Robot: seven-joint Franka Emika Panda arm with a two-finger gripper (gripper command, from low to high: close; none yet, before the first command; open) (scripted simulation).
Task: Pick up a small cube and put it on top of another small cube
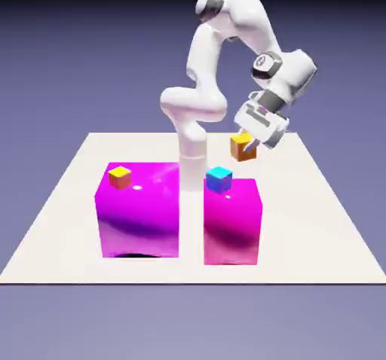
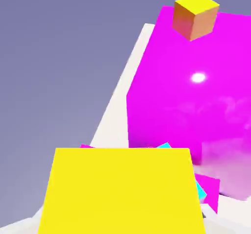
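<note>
Exterior view: holding the yellow-topped orange cube [image 1: 243, 147] between the fingers of the gripper [image 1: 246, 141], with open room between it and both magenta blocks, and well inside the side edge of the table [image 1: 301, 223] at the exterior view's right. Resting near the left edge of the wider block [image 1: 139, 219], with bare top to the right of the small cube [image 1: 120, 178]; across a narrow gap, bearing the cyan-topped cube [image 1: 219, 179] near the left edge of the narrower block [image 1: 233, 227].
</note>
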